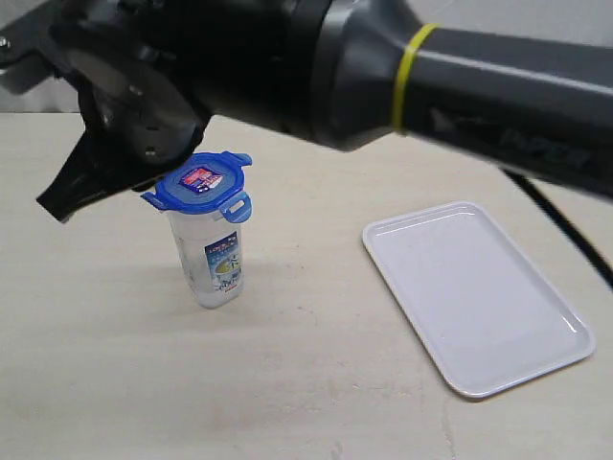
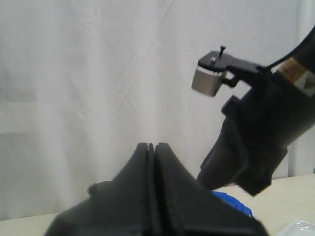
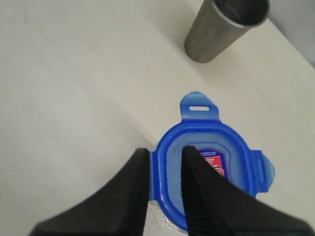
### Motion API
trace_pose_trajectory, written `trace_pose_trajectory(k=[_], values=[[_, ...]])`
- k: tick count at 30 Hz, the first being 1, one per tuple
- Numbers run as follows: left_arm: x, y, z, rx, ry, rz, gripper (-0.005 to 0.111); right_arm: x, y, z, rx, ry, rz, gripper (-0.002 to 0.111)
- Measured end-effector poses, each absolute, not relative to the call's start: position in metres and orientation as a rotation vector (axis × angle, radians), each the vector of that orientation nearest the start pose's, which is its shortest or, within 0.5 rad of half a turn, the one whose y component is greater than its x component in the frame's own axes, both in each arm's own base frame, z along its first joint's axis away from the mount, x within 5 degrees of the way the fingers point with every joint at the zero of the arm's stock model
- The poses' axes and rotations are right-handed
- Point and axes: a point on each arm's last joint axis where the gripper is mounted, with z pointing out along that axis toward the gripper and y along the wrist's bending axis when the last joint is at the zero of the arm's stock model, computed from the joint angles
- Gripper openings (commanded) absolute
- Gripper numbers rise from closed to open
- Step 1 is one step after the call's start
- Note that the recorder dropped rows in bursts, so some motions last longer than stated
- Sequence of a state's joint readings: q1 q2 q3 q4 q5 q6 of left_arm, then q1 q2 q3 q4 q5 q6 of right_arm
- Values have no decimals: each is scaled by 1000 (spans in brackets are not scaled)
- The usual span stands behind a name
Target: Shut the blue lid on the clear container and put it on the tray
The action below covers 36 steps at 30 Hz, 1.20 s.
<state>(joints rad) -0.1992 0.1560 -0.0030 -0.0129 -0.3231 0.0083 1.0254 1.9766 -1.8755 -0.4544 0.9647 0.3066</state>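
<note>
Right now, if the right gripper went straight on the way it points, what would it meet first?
The lid on the container. The right gripper points down at it, jaws either side of its rim; depth is unclear.

Blue lid [image 1: 203, 185]: smooth glossy plastic. Clear container [image 1: 215, 266]: translucent plastic, printed label. Tray [image 1: 479, 297]: white smooth plastic, slight sheen. Steel cup [image 3: 221, 30]: dull grey metal. Tabletop [image 1: 316, 383]: pale, matt. Curtain [image 2: 88, 73]: creased white cloth.
</note>
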Motion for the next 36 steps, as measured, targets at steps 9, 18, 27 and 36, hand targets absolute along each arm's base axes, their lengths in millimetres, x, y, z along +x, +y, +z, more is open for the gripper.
trace_pose_trajectory(k=[9,18,27,36], values=[[66,-13,231,123,1343,-176,0,251,337,361,-933,2225,62,22],[67,-13,227,114,1390,-191,0,283,310,323,-895,2416,258,4],[67,-13,226,113,1394,-192,0,289,331,286,-984,2468,389,4],[67,-13,226,113,1398,-192,0,294,338,278,-973,2433,430,4]])
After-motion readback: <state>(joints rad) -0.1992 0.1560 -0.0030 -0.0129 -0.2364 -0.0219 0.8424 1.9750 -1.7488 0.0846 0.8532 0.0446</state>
